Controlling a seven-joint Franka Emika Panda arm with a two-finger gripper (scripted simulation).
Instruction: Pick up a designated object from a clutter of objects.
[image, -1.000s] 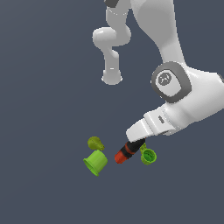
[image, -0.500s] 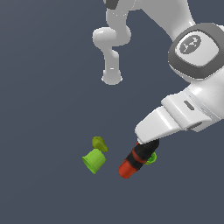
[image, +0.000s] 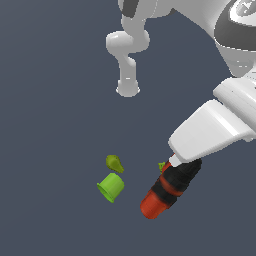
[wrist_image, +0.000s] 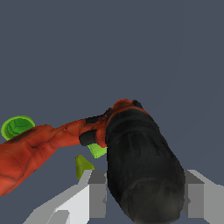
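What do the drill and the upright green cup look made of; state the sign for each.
Drill: seemingly matte moulded plastic, with a mottled red-orange body and dull black barrel showing no metallic glint. Green cup: likely smooth plastic, lime with a darker green inside, and flat-shaded without shine. Both are simulator renders, so the material is only a guess.

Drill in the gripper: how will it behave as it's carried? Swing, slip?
The drill looks rigid, no flop. The gripper clamps the black body while the red handle juts sideways, so it may pivot. The rounded body could slip.
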